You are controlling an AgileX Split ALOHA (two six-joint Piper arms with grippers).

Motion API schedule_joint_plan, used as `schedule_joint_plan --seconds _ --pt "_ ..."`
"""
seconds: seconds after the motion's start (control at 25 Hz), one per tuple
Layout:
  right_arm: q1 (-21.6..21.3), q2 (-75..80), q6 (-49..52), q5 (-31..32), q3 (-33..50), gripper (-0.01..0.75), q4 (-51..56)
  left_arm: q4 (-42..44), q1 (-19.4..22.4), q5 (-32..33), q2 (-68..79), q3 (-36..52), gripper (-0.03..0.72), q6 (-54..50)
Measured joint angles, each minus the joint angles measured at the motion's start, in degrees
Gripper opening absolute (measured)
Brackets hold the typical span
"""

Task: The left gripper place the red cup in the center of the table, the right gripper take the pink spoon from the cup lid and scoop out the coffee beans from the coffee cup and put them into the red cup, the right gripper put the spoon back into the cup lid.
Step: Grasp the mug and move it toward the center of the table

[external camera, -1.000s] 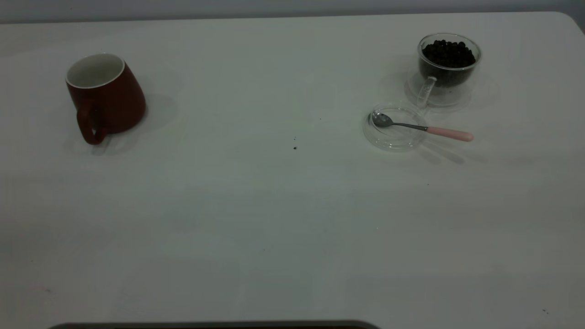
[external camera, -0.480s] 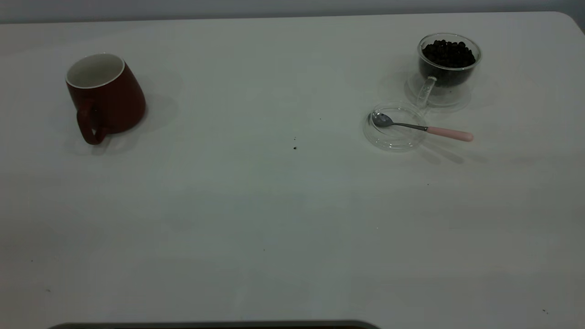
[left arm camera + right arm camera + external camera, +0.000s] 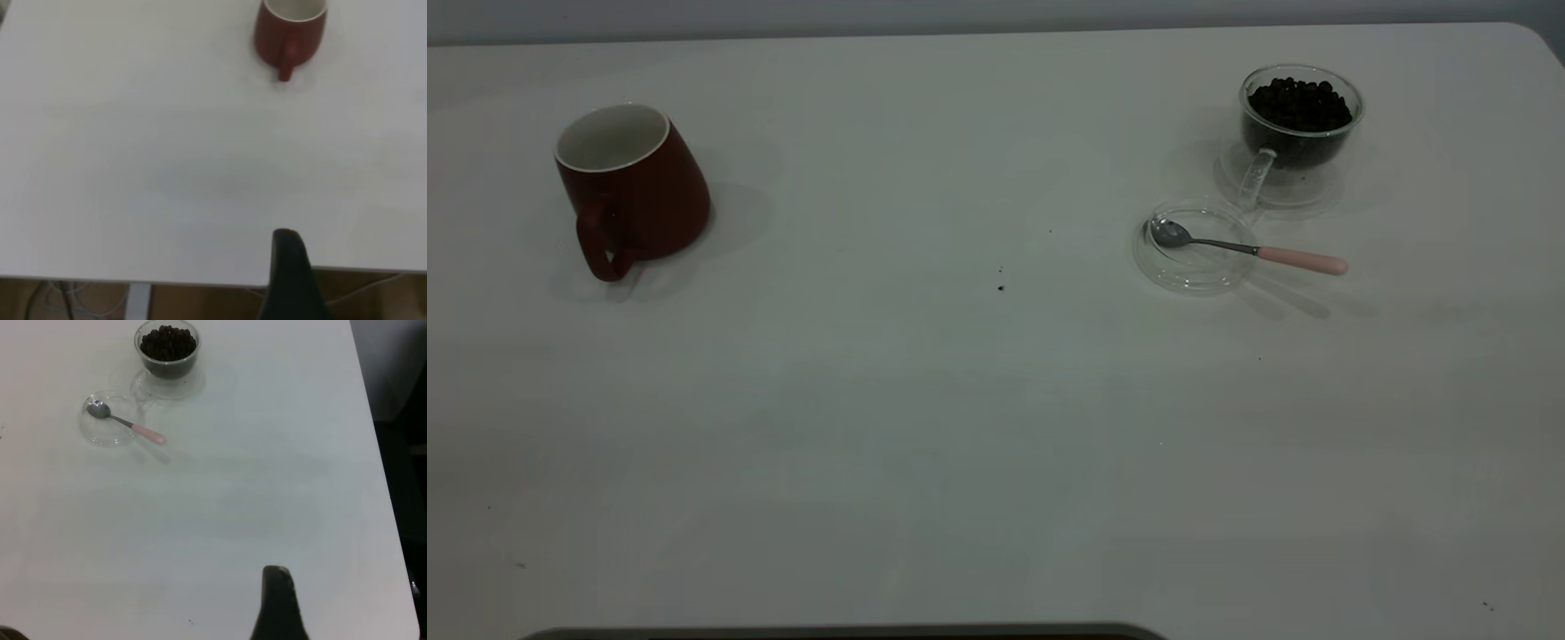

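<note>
One red cup (image 3: 633, 187) stood upright on the white counter (image 3: 925, 400), far to the left of the coffee cup (image 3: 1299, 124). Its white inside looked bare, and its one handle faced the near edge of the counter. It was not in the middle of the counter.

One coffee cup stood near the far right corner. It was clear glass with a wide clear base, and it was full of dark coffee beans (image 3: 1298, 102). Just beside the coffee cup, on its near side, lay one round cup lid (image 3: 1193, 267). One pink spoon (image 3: 1249, 249) rested on the cup lid. The shiny bowl of the spoon sat inside the lid, and the pink handle stuck out over the rim, away from the red cup.

A few tiny dark specks (image 3: 1000, 286) sat between the red cup and the cup lid.

Only one black finger of the left pincer (image 3: 288, 277) showed, well away from the red cup. Only one black finger of the right pincer (image 3: 279, 603) showed too, well away from the coffee cup. I could not tell if either pincer was apart or together.
</note>
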Motion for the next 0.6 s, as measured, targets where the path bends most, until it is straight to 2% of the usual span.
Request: schedule_joint_plan --seconds 0.2,0.6 --pt "0.0 0.0 0.0 0.0 0.0 0.589 -0.32 -0.21 -0.2 -1.11 5.26 -2.96 0.569 -2.38" --pt "0.0 0.0 0.0 0.0 0.0 0.589 0.0 0.97 -0.2 -5.75 39.37 -24.59 0.569 1.67"
